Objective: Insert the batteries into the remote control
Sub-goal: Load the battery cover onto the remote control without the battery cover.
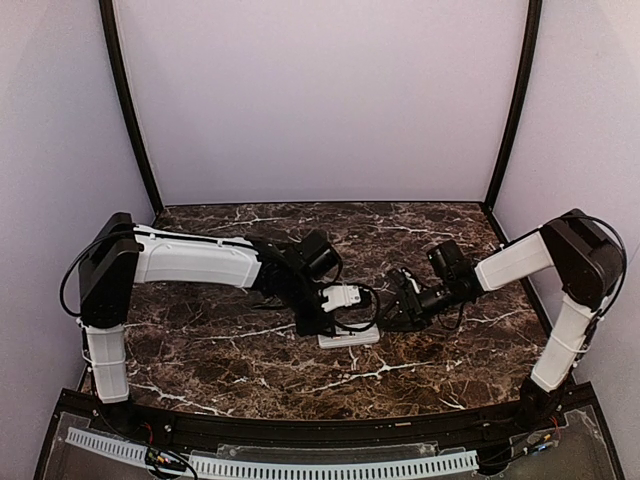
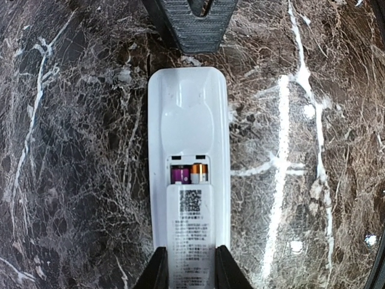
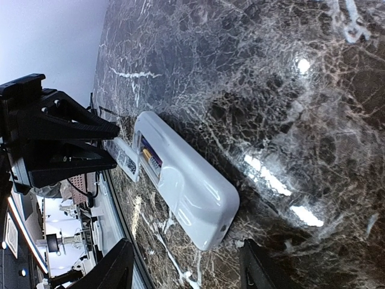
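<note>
The remote (image 1: 349, 338) lies back-up near the middle of the marble table (image 1: 200, 370), with its long axis left to right and its rounded end pointing right. The left gripper (image 2: 191, 274) pinches the battery cover at the remote's left end. The right gripper (image 3: 186, 271) hangs with jaws apart just off the right end.

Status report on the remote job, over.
Left gripper shut on battery cover at remote control's label end. Right gripper open, by its other end. Batteries showing in compartment; cover not fully closed.
</note>
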Robot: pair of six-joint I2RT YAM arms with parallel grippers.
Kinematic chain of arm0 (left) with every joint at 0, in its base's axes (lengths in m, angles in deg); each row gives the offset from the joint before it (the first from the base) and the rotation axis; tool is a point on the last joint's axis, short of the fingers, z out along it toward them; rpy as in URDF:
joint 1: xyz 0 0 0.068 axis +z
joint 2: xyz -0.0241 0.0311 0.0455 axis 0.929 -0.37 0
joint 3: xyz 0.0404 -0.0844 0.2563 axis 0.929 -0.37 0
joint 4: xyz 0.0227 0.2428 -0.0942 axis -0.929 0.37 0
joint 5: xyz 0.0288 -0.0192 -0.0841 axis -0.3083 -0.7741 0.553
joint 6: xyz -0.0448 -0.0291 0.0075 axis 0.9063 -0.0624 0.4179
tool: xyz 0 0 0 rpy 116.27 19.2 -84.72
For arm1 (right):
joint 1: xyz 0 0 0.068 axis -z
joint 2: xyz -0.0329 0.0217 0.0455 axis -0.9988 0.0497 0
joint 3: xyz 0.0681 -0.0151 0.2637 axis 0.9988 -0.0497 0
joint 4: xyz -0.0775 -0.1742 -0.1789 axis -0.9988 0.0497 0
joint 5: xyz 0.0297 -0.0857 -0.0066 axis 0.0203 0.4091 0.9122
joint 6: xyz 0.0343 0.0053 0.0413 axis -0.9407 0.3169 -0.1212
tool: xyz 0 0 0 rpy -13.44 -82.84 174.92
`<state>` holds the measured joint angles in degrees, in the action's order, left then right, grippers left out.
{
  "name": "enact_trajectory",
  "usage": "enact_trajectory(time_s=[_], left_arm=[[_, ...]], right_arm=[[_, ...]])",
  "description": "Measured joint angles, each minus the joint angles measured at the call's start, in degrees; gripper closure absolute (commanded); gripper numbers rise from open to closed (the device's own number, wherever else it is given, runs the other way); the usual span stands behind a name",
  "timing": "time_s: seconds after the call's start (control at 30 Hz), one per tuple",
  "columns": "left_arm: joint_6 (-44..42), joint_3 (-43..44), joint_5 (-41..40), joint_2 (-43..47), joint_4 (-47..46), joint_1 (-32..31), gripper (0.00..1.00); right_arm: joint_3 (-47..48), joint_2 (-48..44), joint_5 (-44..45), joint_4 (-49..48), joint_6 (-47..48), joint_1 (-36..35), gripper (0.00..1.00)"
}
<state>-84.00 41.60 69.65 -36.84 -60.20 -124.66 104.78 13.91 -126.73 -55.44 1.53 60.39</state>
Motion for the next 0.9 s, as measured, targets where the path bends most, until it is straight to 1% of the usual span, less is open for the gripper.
enact_trajectory(time_s=[0.4, 0.9], left_arm=[[0.0, 3.4, -0.2, -3.0, 1.2, -0.5, 0.78], [0.5, 5.0, 0.9, -5.0, 1.8, -0.5, 0.77]], right_arm=[[-0.5, -0.8, 0.2, 1.7, 1.7, 2.4, 0.42], [-0.9, -0.8, 0.2, 1.9, 2.1, 2.8, 0.43]])
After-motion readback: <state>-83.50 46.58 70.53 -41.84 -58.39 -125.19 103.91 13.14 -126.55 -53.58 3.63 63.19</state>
